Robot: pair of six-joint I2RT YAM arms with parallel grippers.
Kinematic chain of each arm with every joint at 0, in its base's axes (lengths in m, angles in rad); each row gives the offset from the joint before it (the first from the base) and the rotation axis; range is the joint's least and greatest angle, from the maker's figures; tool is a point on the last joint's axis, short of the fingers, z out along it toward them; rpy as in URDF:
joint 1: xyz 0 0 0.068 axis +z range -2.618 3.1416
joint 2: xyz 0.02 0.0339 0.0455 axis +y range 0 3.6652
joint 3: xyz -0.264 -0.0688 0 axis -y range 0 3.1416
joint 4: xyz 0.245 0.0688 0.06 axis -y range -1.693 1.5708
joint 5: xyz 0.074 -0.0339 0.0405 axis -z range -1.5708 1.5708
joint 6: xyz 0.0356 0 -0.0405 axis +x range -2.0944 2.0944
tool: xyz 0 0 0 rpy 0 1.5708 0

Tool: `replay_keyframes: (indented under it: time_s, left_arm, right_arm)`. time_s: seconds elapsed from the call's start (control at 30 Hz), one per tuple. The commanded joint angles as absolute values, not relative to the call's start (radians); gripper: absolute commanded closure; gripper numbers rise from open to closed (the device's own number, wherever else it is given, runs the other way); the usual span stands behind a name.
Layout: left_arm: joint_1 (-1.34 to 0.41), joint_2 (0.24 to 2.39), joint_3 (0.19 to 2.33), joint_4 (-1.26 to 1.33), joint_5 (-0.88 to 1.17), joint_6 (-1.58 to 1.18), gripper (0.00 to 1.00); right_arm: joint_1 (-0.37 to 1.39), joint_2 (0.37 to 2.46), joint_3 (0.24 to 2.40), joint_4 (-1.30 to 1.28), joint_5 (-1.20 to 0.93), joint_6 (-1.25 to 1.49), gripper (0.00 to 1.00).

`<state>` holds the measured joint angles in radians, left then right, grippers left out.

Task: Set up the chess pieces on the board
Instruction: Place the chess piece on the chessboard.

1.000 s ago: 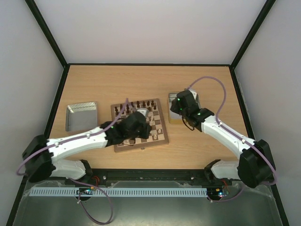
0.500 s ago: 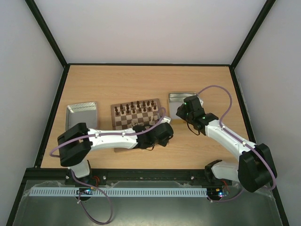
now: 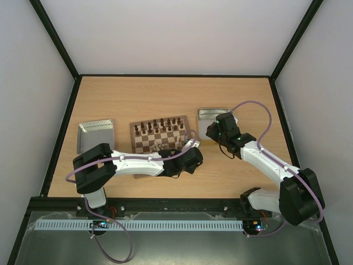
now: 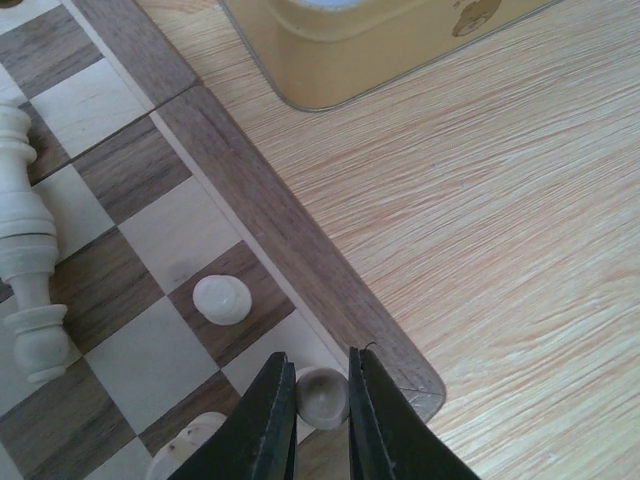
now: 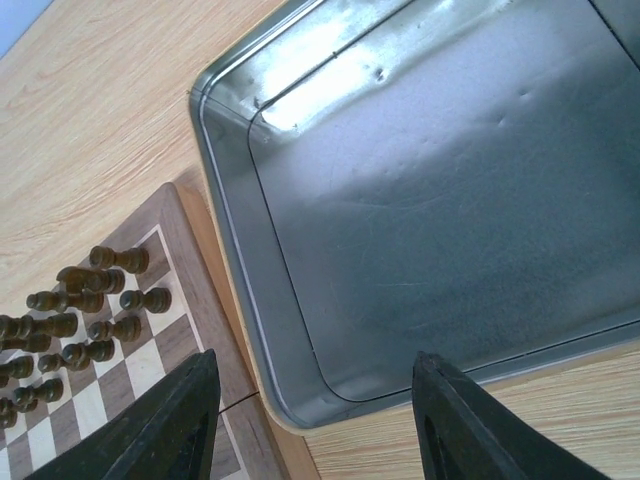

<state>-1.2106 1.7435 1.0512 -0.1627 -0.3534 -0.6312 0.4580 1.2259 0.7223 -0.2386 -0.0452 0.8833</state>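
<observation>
The left gripper (image 4: pixel 318 374) is seen clenched on a small pale piece (image 4: pixel 322 398), which is held between the two dark fingers (image 4: pixel 268 425) over the corner square of the board (image 4: pixel 280 235), just inside its brown rim. The left arm is stretched low across the near edge of the board to its near right corner. A round-topped pale pawn (image 4: pixel 222 298) is set on the dark square next to it, and a taller pale piece (image 4: pixel 26 262) is seen at the left edge of the left wrist view, lying on its side. Dark chessmen (image 3: pixel 160 126) are ranged along the far rows. The right gripper (image 5: pixel 315 365) is held with its jaws wide apart and nothing between them, above the bare floor of a metal tin (image 5: pixel 240 290) just beside the board's right rim. A second tin (image 3: pixel 95 133) is placed on the table (image 3: pixel 165 94) to the left of the board.
</observation>
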Motion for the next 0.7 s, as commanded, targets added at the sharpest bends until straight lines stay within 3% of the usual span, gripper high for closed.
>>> replay_keyframes:
  time_s: [0.0,0.2,0.67]
  left_arm:
    - [-1.212,1.759,1.019,-0.127,-0.401,-0.636,0.96]
    - [-1.212,1.763,1.012,-0.125,-0.422,-0.643,0.94]
    - [-1.212,1.745,1.036,-0.140,-0.405,-0.638,0.76]
  right_arm:
    - [0.454,1.217,0.711,-0.216,-0.047,0.890,0.48]
    - [0.454,1.231,0.714,-0.206,-0.067,0.888,0.48]
    - [0.454,1.233,0.710,-0.200,-0.090,0.886,0.48]
